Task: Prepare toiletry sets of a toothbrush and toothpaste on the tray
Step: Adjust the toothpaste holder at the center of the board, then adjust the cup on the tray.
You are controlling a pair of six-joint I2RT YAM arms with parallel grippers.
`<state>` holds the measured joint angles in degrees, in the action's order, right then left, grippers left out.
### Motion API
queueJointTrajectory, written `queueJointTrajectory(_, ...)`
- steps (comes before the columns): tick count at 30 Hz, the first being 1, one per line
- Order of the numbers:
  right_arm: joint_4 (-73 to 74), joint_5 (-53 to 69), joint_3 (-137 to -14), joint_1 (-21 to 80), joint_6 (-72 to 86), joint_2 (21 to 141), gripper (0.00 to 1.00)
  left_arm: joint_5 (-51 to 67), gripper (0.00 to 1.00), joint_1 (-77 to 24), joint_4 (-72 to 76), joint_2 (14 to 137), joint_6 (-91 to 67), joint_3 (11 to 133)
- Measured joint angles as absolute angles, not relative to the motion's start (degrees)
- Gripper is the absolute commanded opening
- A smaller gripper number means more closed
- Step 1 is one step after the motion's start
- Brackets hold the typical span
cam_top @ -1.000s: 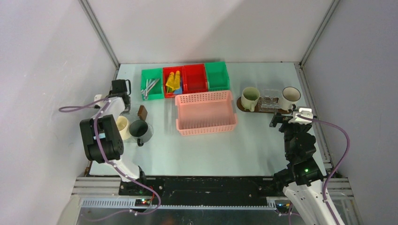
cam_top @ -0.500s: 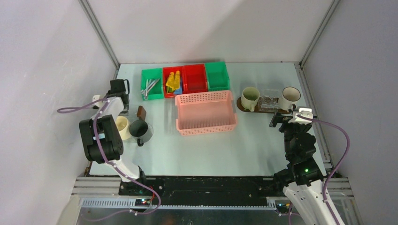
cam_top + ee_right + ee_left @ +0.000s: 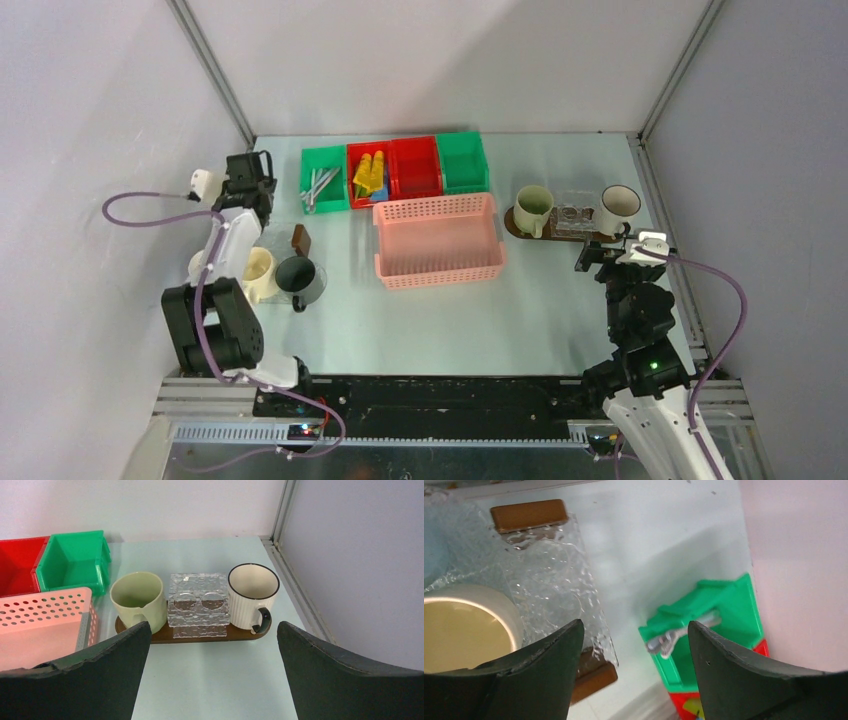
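Silvery-clear, thin toothbrushes (image 3: 318, 188) lay in the leftmost green bin (image 3: 325, 152) at the counter's far edge, probably light, stiff and slippery, best pinched mid-handle, while the left fingers (image 3: 539, 665) and right fingers (image 3: 95, 675) stood open, empty.

Cream mug (image 3: 469, 625) runs off the left edge, its near side behind a finger (image 3: 529, 670) of the left hand (image 3: 635, 627). Brushes (image 3: 674, 637) in the green bin (image 3: 724, 605) blurred, can't count. Red bin (image 3: 685, 706) cut by bottom edge. From above, left arm (image 3: 225, 250) covers part of the same mug; tubes (image 3: 368, 172) too small to count. Right wrist view: pink basket (image 3: 45, 615) cut at left edge, partly behind a finger (image 3: 90, 675) of the right hand (image 3: 212, 627); tray (image 3: 237, 635) mostly under pale green mug (image 3: 137, 600), clear block (image 3: 199, 607), white mug (image 3: 252, 600).
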<state>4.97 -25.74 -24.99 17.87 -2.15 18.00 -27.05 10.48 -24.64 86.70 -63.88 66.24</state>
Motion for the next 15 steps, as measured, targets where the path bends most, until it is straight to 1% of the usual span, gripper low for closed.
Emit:
queueJointTrajectory(5,4.99,-25.71,-24.99,18.09,-2.11,17.10,0.99,-27.14,0.81,5.54,-25.10,79.70,-55.99,65.08)
queueJointTrajectory(11,4.99,-25.69,-24.99,19.73,-1.96,16.73,0.99,-28.53,0.77,-2.37,-29.06,69.32,-47.57,59.51)
queueJointTrajectory(15,4.99,-25.69,-24.99,21.32,-1.96,16.23,0.99,-29.19,0.70,-7.29,-32.45,63.11,-44.75,54.08)
